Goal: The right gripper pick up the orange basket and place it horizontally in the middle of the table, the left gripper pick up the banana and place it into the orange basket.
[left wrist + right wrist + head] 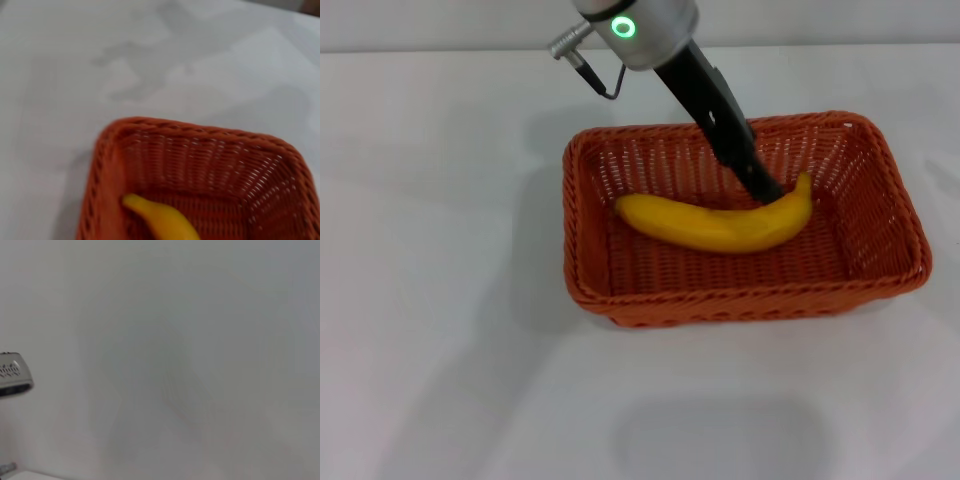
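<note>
The orange basket (740,301) lies lengthwise across the middle of the white table (440,200). The yellow banana (720,225) rests on its floor, with its ends curving toward the back wall. My left gripper (765,188), on the arm with the green-lit ring, slants down into the basket and its tip meets the banana near its right end. The left wrist view looks into one corner of the basket (200,165), where one end of the banana (162,220) shows. My right gripper is out of view.
Bare white tabletop (650,420) surrounds the basket on all sides. The right wrist view shows only a plain pale surface and a small silver-grey part (12,374) at its edge.
</note>
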Available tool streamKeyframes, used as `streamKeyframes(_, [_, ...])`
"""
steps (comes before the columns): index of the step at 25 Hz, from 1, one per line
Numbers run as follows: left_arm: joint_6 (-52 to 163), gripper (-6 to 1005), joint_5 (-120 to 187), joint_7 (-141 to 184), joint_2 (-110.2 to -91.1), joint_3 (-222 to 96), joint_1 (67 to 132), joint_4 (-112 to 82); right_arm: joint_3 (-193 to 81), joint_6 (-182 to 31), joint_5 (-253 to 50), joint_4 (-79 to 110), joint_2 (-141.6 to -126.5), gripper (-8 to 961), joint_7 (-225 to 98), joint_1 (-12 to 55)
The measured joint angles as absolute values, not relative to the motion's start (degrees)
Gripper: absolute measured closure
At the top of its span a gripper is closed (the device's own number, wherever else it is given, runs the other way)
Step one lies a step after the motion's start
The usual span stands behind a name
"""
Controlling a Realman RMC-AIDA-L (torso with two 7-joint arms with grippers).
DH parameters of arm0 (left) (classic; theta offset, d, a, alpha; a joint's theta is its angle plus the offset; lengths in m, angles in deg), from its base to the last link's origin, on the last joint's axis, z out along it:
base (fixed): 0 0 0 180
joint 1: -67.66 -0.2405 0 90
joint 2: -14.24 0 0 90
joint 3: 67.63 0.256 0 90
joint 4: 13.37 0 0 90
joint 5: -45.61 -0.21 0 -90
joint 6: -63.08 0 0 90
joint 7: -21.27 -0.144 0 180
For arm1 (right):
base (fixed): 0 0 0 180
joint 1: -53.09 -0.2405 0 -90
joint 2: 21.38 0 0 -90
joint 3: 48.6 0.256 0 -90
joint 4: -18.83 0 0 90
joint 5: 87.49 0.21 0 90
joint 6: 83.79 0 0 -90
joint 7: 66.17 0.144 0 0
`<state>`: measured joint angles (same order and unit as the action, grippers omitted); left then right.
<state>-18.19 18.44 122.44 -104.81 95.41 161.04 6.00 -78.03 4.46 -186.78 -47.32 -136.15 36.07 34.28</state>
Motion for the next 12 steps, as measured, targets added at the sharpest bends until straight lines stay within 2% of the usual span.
streamKeyframes(1, [-18.2,106,19.71,121.57,-104.81,95.4,160.43,7.17,-77.64,4.46,-186.59,-47.03,-136.22,122,35.13,34.28])
streamKeyframes(4, [-18.21,109,25.0,117.19,-104.81,95.4,157.03,12.0,-76.98,4.06,-184.6,-44.16,-136.31,122,30.32,34.27])
streamKeyframes(12, [-18.83,111,57.82,103.25,-104.57,95.41,141.35,25.87,-77.37,2.44,-178.45,-32.95,-136.37,123,13.96,33.46])
